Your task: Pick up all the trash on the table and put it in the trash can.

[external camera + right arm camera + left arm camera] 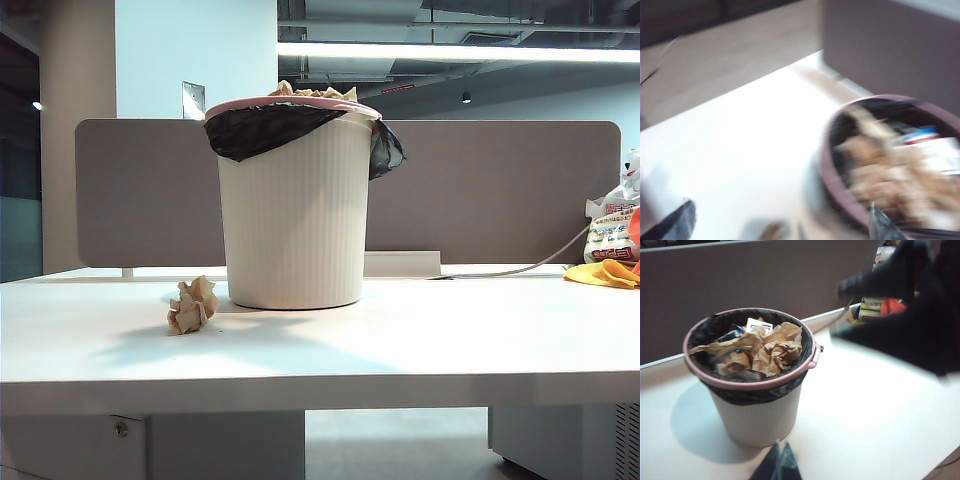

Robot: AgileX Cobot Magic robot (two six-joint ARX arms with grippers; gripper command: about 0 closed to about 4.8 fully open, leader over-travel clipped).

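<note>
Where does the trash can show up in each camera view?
Exterior view: trash can centre-left, standing on the table.
Left wrist view: seen from above, left of centre, paper inside.
Right wrist view: blurred, at the right edge.
Shared landmark: its pink rim.

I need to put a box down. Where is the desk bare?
Bare: the table between the trash can and the yellow cloth, and its front strip. Crowded: left of the can, where a paper ball lies.
</note>
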